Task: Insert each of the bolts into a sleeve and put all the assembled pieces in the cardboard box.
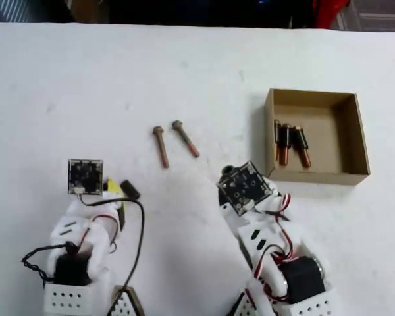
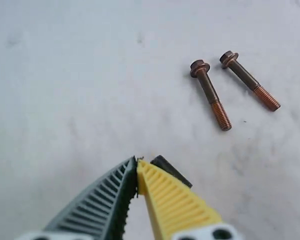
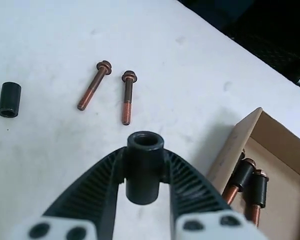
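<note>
Right wrist view, ribbed hand (image 3: 145,164) gripping cylindrical sleeve (image 3: 145,145)

Loose bolts, copper-coloured, no sleeve fitted: two, the left bolt (image 1: 160,147) and the right bolt (image 1: 185,139), both lying on the table (image 1: 85,79). Empty sleeves, black: two, the lying sleeve (image 3: 9,99) on the table and the held sleeve (image 3: 145,177), clamped between the fingers of the right gripper (image 3: 145,155). Assembled pieces, each a bolt in a sleeve: three, counted in the high view as the first piece (image 1: 277,140), the second piece (image 1: 285,143) and the third piece (image 1: 302,146), all inside the cardboard box (image 1: 316,176). Cardboard boxes: one. Bolts in all, loose and assembled: five. Sleeves in all: five. Arms: two. Grippers: two, the other being the left gripper (image 2: 136,167).
</note>
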`<state>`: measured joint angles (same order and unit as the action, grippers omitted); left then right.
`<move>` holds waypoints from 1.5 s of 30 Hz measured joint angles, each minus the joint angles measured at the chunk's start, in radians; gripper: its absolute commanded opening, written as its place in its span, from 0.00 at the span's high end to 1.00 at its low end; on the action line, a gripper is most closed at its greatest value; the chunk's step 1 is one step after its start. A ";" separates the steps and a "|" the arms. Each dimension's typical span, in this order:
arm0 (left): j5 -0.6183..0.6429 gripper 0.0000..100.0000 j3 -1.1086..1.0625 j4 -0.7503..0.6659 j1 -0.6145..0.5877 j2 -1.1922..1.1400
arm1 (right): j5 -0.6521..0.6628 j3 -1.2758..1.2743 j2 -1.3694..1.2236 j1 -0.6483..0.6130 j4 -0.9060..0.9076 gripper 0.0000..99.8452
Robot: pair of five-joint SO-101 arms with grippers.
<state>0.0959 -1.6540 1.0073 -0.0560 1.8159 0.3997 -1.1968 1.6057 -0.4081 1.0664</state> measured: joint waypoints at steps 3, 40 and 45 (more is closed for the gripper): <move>0.011 0.98 0.000 0.012 0.006 0.000 | -0.008 -0.055 0.061 0.000 -0.017 0.98; 0.068 0.98 0.388 0.167 0.049 -0.261 | -0.229 -0.376 0.184 -0.071 -0.494 0.98; 0.120 0.98 0.592 0.167 0.129 -0.552 | -0.229 -0.376 0.184 -0.071 -0.494 0.98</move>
<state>0.2156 -1.0618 1.1745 0.0729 1.2635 0.1711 -1.5727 1.7898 -0.4787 0.5723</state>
